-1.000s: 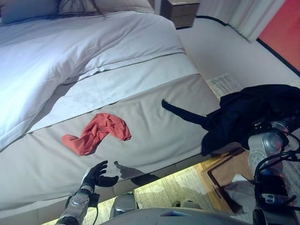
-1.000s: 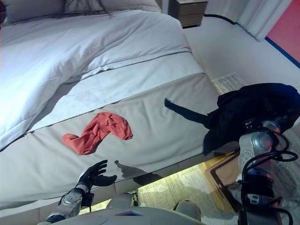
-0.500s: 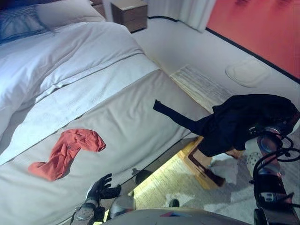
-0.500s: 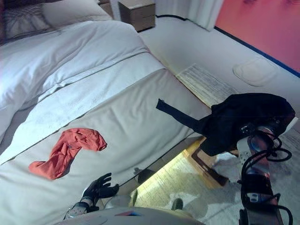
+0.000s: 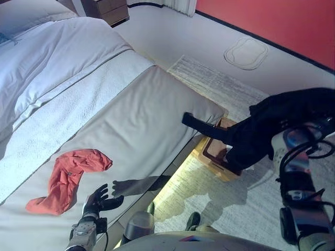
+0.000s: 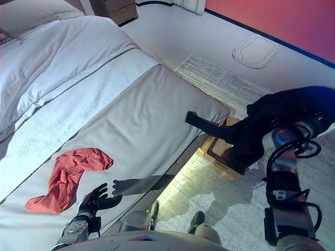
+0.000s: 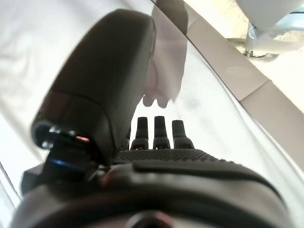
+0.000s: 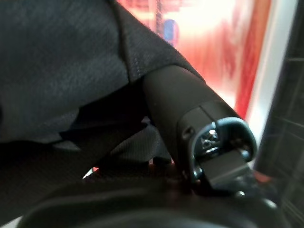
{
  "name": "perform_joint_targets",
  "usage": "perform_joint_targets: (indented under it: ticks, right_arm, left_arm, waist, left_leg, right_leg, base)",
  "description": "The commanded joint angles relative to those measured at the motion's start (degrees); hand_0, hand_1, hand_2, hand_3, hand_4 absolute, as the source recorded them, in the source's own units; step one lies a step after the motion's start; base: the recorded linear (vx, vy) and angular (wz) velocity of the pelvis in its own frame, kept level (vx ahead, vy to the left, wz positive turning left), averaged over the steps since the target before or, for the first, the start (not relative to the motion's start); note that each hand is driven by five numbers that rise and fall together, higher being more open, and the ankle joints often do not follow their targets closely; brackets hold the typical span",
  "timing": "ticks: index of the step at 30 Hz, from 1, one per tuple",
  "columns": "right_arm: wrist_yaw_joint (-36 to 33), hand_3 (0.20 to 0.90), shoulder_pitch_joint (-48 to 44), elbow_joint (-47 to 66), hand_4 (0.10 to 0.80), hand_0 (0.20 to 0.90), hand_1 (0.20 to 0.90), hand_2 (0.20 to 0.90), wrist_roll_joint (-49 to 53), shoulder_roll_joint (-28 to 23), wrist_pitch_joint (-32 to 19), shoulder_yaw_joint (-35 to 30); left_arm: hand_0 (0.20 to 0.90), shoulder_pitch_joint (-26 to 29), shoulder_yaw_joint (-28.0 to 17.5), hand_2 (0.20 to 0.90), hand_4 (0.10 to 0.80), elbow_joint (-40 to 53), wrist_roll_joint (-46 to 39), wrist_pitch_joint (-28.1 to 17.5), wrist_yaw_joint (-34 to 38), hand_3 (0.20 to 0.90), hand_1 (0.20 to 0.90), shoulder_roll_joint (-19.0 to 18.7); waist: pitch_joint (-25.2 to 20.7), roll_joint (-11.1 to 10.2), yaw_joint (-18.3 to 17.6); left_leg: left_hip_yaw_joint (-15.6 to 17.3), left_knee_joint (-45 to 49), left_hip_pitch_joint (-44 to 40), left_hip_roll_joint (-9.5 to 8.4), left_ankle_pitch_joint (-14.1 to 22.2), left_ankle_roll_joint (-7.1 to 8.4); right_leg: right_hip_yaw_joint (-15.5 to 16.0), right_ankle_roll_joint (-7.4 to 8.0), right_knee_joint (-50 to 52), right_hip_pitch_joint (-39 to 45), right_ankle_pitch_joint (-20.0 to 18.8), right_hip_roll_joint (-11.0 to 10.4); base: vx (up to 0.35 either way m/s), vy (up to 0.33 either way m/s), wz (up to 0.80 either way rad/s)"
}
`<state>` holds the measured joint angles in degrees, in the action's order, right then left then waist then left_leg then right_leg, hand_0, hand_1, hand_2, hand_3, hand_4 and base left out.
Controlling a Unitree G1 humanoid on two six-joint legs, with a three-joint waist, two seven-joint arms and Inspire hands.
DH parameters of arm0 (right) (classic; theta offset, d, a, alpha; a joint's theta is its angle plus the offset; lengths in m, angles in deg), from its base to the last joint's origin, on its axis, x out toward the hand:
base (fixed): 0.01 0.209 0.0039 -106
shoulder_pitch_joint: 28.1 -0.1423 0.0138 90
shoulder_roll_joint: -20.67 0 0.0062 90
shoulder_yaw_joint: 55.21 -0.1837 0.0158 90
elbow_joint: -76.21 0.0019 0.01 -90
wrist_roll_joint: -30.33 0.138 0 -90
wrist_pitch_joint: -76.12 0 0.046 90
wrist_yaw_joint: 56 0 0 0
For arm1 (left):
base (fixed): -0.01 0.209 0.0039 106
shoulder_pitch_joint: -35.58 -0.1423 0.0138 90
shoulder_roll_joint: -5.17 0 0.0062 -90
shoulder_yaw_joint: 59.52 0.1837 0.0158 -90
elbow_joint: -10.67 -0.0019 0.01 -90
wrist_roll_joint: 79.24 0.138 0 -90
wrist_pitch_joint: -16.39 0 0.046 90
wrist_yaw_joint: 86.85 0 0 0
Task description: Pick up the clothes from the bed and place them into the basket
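Right hand: my right hand (image 8: 190,142) has a black garment (image 5: 282,123) bunched up in it. In the wrist view the cloth drapes right over the thumb and the fingers are buried in the folds, so I'd call it clamped on the fabric.
Black garment: hanging off to the right of the bed (image 5: 131,120), held up over the floor. One long strip of it trails back toward the bed corner, and the bulk of it hangs above the basket.
Basket: what I take for the wooden basket (image 5: 212,151) sits on the floor just beside the bed corner, mostly hidden behind the dark cloth, so I only see its near rim and a bit of dark inside.
Red garment: a crumpled red garment (image 5: 65,178) lies on the grey bedcover near the foot edge, not touched by anything.
Left hand: my left hand (image 5: 97,198) is low by the bed edge, just beside the red piece but apart from it, fingers spread and loose, holding nothing. Its wrist view shows the fingers out straight over the cover.
Other stuff: pale rug (image 5: 220,86) on the floor past the bed, nightstand (image 5: 107,9) up by the white duvet (image 5: 47,57).
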<state>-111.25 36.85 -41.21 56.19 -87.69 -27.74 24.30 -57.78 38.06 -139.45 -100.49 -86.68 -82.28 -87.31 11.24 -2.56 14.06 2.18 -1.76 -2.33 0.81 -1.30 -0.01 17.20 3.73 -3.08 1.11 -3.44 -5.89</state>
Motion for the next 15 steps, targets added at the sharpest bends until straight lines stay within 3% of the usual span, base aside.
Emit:
perform_joint_targets:
  ticks: [1,8,15]
  right_arm:
    - [-2.95,0.2,-7.7,1.39,0.1,0.3,0.3,0.3,-3.17,-12.91,-2.94,-0.97]
    - [-5.57,0.2,-8.02,-6.92,0.1,0.3,0.3,0.3,-7.27,-20.74,6.17,0.5]
    - [-5.17,0.2,-8.83,-14.81,0.1,0.3,0.3,0.3,-4.18,-26.11,7.81,1.6]
  left_arm:
    - [0.9,0.94,1.6,0.9,0.8,-0.81,1.73,-2.34,-0.38,0.9,0.9,-1.33]
    - [0.9,-0.21,3.01,0.9,0.8,0.54,3.06,-1.53,-0.73,0.9,0.9,-3.08]
    - [0.9,-0.58,2.9,0.9,0.8,1.65,2.08,-1.31,-0.92,0.9,0.9,-5.29]
  waist:
    - [-5.88,-1.58,1.81]
    - [-6.18,-1.32,2.69]
    - [-4.77,-0.31,2.93]
  left_leg:
    - [-6.06,-2.51,2.97,-1.57,-2.15,1.79]
    - [-6.93,-2.62,3.19,-1.11,-2.64,2.53]
    - [-7.93,-2.49,4.88,-1.06,-3.5,3.14]
  right_leg:
    - [1.54,1.98,2.59,4.86,3.17,0.24]
    - [2.91,1.82,1.15,6.24,3.13,0.54]
    - [3.33,1.94,0.66,5.35,2.85,0.6]
  base:
    - [0.066,-0.104,0.02]
    - [0.056,-0.069,0.03]
    - [-0.003,-0.06,0.02]
